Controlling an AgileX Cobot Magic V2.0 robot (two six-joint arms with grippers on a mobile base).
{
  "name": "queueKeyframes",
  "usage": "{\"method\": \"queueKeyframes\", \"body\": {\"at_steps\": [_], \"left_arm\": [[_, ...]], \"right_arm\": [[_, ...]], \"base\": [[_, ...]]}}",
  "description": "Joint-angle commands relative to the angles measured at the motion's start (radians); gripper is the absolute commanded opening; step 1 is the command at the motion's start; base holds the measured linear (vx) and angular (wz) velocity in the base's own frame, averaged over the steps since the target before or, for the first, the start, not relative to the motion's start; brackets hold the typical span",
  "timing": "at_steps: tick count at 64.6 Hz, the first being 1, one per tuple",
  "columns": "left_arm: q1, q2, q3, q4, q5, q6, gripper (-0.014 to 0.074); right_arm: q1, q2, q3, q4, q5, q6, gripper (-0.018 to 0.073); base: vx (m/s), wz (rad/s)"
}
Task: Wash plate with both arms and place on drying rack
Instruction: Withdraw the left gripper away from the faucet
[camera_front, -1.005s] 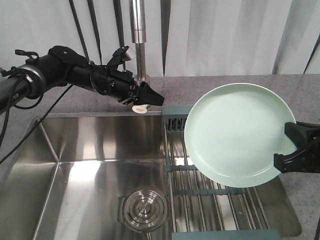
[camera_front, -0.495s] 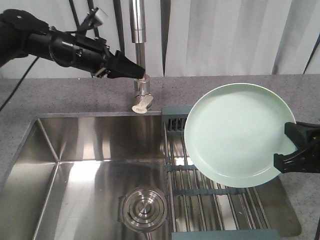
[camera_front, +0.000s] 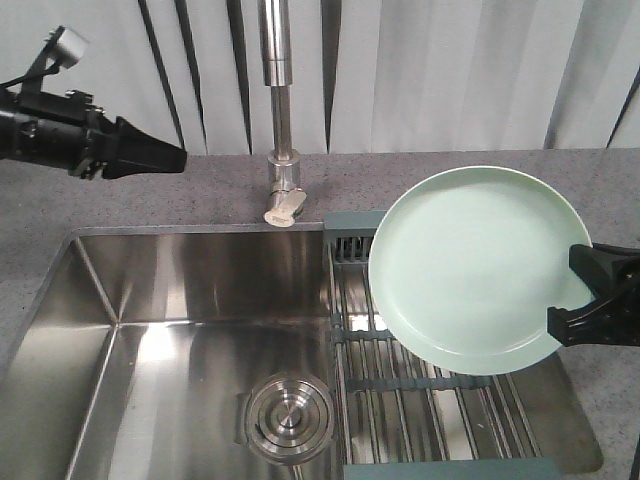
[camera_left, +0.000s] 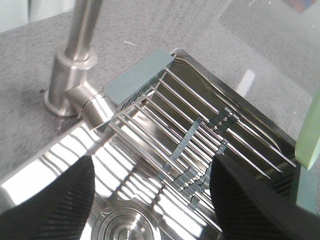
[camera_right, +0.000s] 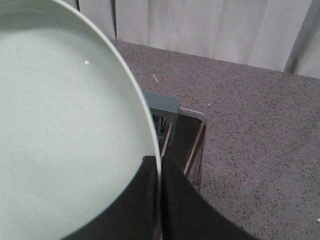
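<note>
Grey speckled counter (camera_front: 420, 168) behind steel sink (camera_front: 200, 270). Over 1 s the left gripper (camera_front: 178, 158), fingers apart and empty, has pulled back from the faucet (camera_front: 283, 170) to far left of it. Plate (camera_front: 470, 265) unchanged: right of the faucet, above the drying rack (camera_front: 400, 400), rim clamped by right gripper (camera_front: 578, 295). Judgement: tap step finished; racking next.
</note>
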Motion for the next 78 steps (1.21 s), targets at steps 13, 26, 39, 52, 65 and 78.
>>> {"method": "queueKeyframes", "body": {"at_steps": [13, 26, 39, 52, 65, 78], "left_arm": [[0.125, -0.164, 0.209, -0.141, 0.034, 0.099, 0.0471], [0.147, -0.23, 0.302, -0.169, 0.034, 0.158, 0.0471], [0.147, -0.252, 0.305, -0.199, 0.029, 0.155, 0.0471], [0.146, -0.252, 0.304, -0.198, 0.034, 0.154, 0.0471], [0.146, -0.252, 0.304, -0.198, 0.033, 0.154, 0.0471], [0.146, -0.252, 0.304, -0.198, 0.033, 0.154, 0.0471]], "right_arm": [[-0.001, -0.014, -0.026, 0.005, -0.074, -0.005, -0.001], [-0.001, -0.014, -0.026, 0.005, -0.074, -0.005, -0.001], [-0.001, -0.014, -0.026, 0.005, -0.074, -0.005, -0.001], [-0.001, -0.014, -0.026, 0.005, -0.074, -0.005, -0.001], [-0.001, -0.014, -0.026, 0.005, -0.074, -0.005, -0.001], [-0.001, -0.014, -0.026, 0.005, -0.074, -0.005, -0.001]], "base": [[0.0, 0.0], [0.0, 0.0], [0.0, 0.0], [0.0, 0.0], [0.0, 0.0], [0.0, 0.0]]}}
